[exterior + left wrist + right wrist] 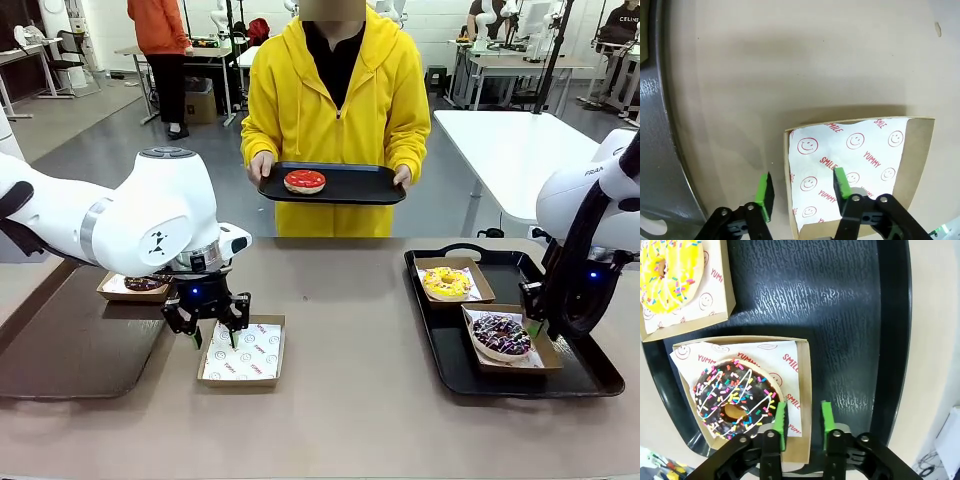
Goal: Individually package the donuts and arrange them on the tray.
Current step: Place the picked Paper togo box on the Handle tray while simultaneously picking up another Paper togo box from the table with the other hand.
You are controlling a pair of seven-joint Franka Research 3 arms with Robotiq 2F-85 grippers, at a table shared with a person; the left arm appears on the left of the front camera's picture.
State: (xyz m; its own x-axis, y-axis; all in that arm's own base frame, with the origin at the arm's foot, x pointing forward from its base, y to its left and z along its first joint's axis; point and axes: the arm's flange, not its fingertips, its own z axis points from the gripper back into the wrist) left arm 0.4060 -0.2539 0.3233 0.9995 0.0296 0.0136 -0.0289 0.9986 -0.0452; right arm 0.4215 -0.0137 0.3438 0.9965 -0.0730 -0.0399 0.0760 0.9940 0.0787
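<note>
A person across the table holds a black tray [360,190] with the red donut [305,181] on it. My left gripper [213,340] [802,190] is open, its fingers astride one wall of an empty paper-lined box [243,352] [860,155]. Behind it a plain chocolate donut [143,284] lies in another box. On the black tray [440,345] at the right, the yellow donut [447,283] [667,265] and the sprinkled chocolate donut [502,335] [732,395] each sit in a box. My right gripper [536,322] [803,421] stands open astride the sprinkled donut's box wall.
A dark flat tray [80,350] [660,150] lies on the table at the left, beside the empty box. Bare tabletop stretches between the two trays and along the front edge. A white table stands behind on the right.
</note>
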